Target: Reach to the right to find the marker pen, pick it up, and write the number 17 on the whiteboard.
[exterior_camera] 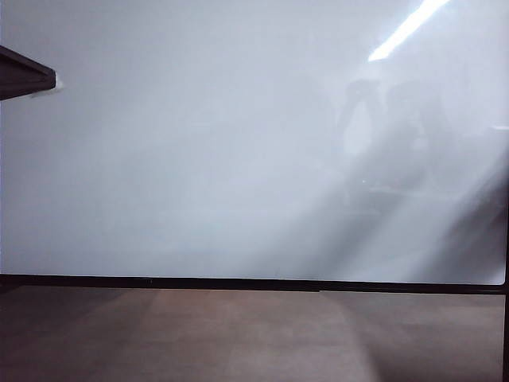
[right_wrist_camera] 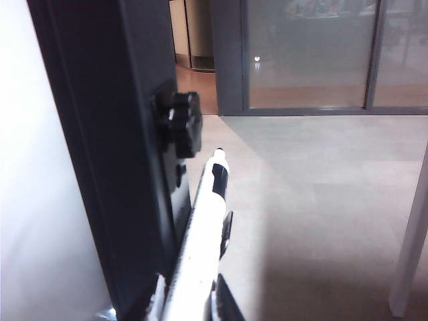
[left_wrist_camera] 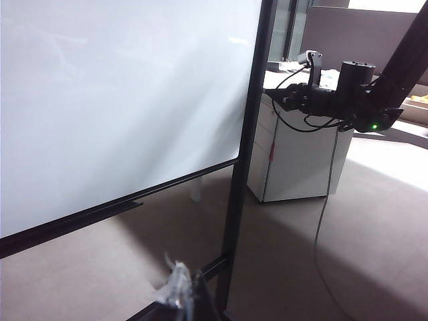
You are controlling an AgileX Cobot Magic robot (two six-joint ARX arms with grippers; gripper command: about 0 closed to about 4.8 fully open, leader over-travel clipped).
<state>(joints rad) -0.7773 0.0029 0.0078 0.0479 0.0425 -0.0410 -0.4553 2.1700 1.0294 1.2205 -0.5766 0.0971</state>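
The whiteboard (exterior_camera: pixel 199 143) fills the exterior view, glossy white in a thin black frame; only the tip of my left gripper shows there. In the right wrist view, a white marker pen (right_wrist_camera: pixel 204 227) with a black band near its tip lies between the fingers of my right gripper (right_wrist_camera: pixel 194 291), which is shut on it. It is just past the board's black side post (right_wrist_camera: pixel 114 134). The left wrist view shows the right arm (left_wrist_camera: pixel 348 93) reaching beyond the board's (left_wrist_camera: pixel 114 93) right edge. My left gripper (left_wrist_camera: pixel 186 291) hangs low near the stand, fingers together and empty.
A black knob (right_wrist_camera: pixel 180 124) sticks out of the side post close to the pen. A white cabinet (left_wrist_camera: pixel 294 160) stands behind the right arm, with a cable trailing to the floor. A white post (right_wrist_camera: pixel 408 254) rises nearby. My left gripper (exterior_camera: pixel 24 76) juts in at left in the exterior view.
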